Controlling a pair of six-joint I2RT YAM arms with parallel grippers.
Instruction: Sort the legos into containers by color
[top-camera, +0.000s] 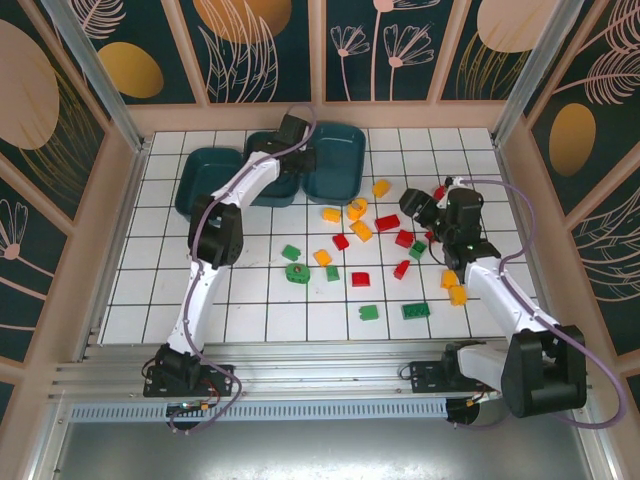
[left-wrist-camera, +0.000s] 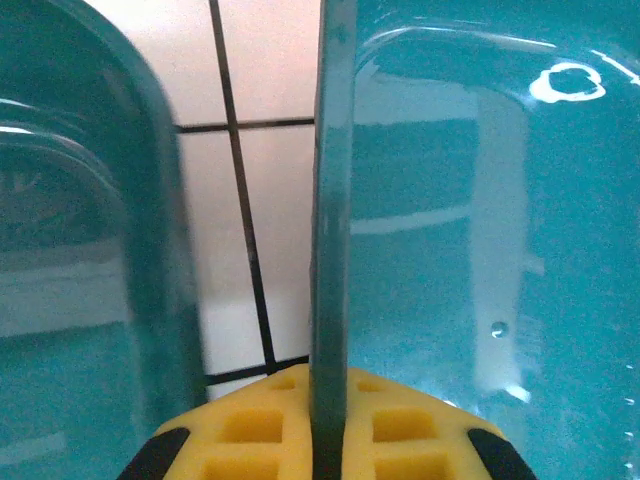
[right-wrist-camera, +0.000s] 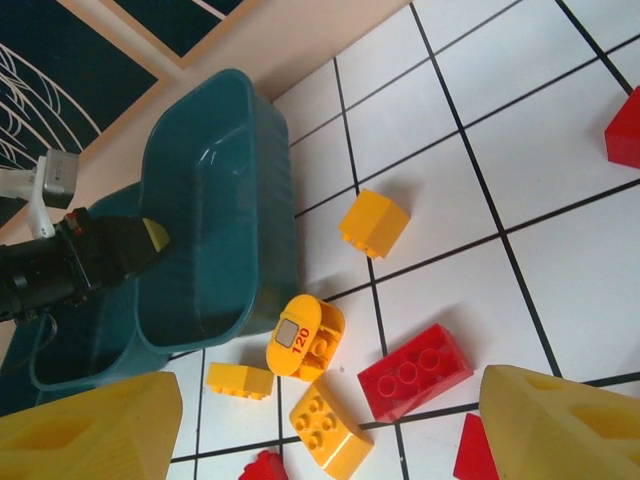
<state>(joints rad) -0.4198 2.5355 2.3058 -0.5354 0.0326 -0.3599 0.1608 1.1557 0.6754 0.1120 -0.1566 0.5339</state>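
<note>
Three dark teal containers stand at the back: left, middle and right. My left gripper is shut on the side wall of the right container, its yellow pads on either side of the rim. Red, yellow and green legos lie scattered over the tiles, such as a green round one. My right gripper hangs open above a yellow brick, a red brick and a rounded yellow piece, holding nothing.
More legos lie near the right arm: yellow ones, green ones, a red one. A lone yellow brick sits beside the right container. Patterned walls with metal posts close in the tiled floor.
</note>
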